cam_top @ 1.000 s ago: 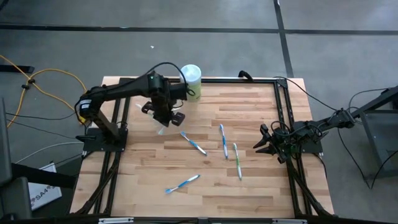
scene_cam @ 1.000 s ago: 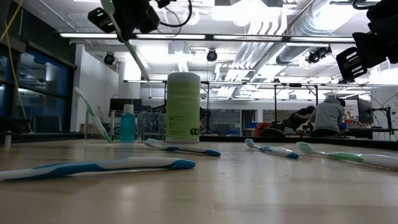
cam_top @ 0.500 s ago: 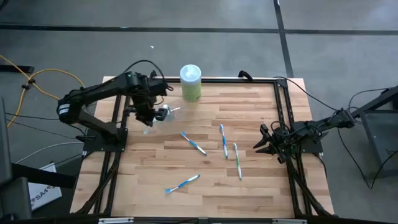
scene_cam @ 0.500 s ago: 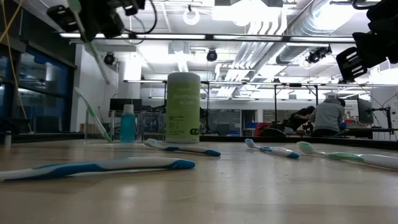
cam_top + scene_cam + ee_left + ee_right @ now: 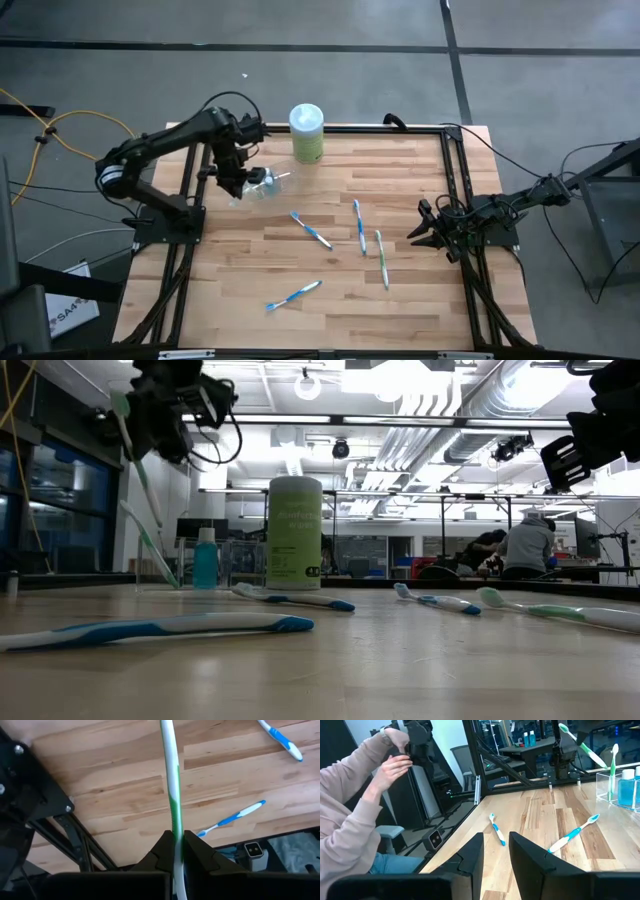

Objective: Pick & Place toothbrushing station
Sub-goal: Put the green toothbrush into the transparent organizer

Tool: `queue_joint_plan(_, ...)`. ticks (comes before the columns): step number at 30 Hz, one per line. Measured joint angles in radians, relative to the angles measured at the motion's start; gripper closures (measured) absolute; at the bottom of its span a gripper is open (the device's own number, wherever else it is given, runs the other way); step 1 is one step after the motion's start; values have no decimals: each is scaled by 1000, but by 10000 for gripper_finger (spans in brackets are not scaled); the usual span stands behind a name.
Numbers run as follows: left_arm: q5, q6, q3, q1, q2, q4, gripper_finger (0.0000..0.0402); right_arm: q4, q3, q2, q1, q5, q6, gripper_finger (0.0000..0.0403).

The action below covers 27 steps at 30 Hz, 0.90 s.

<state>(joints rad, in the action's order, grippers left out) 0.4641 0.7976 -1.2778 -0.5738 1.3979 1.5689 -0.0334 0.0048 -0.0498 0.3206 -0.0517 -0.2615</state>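
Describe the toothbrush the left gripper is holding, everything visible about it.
The green-accented toothbrush is slim, white, plastic-looking, with a green stripe along its handle. The left gripper is shut on the handle, one finger on each side. It hangs in the air, tilted, head uppermost in the low view, over the table's far left part near the clear cup. Nothing else touches it.

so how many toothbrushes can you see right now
6: one in the left gripper, a green toothbrush; one in the clear cup; four flat on the table.

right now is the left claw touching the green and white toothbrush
Touching. The left wrist view shows the left claw shut on the slim white toothbrush with green accents, both fingers pressed against its handle.
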Motion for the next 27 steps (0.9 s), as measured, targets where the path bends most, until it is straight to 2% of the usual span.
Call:
queue_joint_plan(16,-49,-300,0,-152,209,1,385,0,0,0,0,0,0,319)
queue_joint_plan(27,-77,-364,0,-164,219,-2,336,0,0,0,0,0,0,319)
